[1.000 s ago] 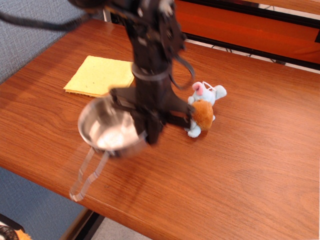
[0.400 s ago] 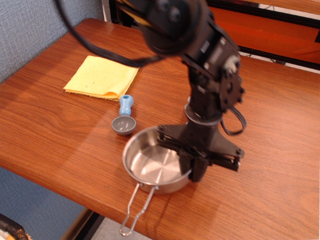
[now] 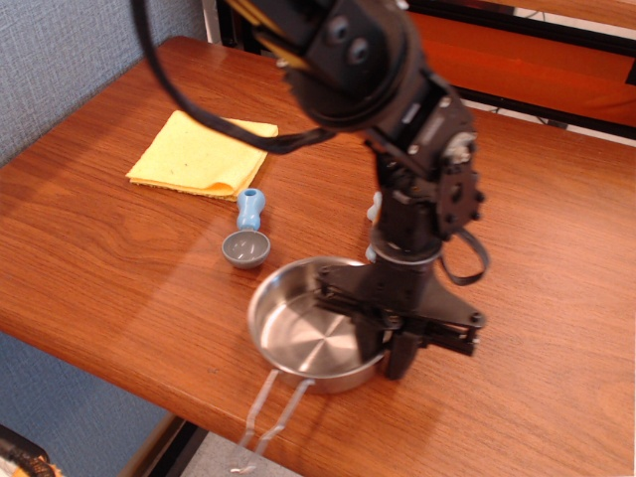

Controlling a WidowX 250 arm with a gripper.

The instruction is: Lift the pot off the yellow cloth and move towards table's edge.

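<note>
1. Pot (image 3: 310,336) sat on the table (image 3: 89,258) near its edge, handle overhanging.
2. Claw (image 3: 397,343) clamped on its right rim.
3. Cloth (image 3: 197,153) lay well off, up-left; scoop (image 3: 247,237) between.

A small blue-grey scoop (image 3: 246,238) lay there — bowl facing up, handle pointing away. Grey-blue wall panelling (image 3: 60,60) stood behind.

Black jointed arm (image 3: 397,109) with looping black cables, silver screws, black claw (image 3: 397,338).
</note>
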